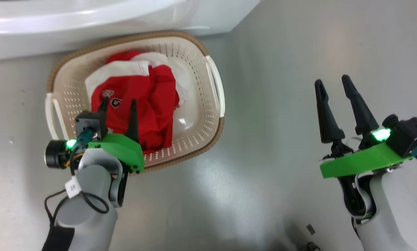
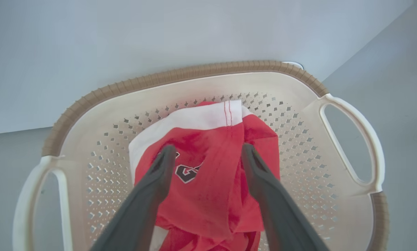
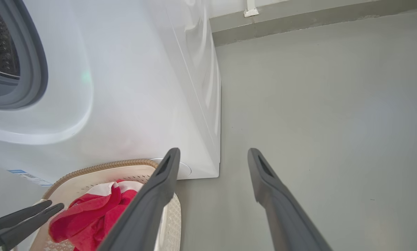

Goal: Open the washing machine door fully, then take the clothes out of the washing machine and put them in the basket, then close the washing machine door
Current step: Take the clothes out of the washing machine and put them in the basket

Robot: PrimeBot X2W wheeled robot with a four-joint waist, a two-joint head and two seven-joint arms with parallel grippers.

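Dark fingers of the left gripper point(image 1: 119, 100) stand spread apart just over the clothes point(image 1: 152, 101), tips clear of the folds; in the left wrist view the red cloth lies below them, with nothing between the fingers. Those clothes lie heaped in the basket point(image 1: 191, 52): red fabric with a dark and white logo, a white band point(image 1: 100, 75) along the far side, and pale cloth beneath. Part of the basket's smooth bottom shows bare to the right of the heap. Its brown rim and white side handles point(image 1: 215, 83) are in plain sight. It sits on the grey floor point(image 1: 281, 104), right against the foot of the washing machine point(image 1: 90, 24). In the right wrist view the machine's grey seal point(image 3: 30, 69) rings a dark drum, and a small blue label point(image 3: 23, 174) sits low on the white front. Well off to the right, the right gripper point(image 1: 332, 80) hangs over bare floor, fingers wide apart and holding nothing.
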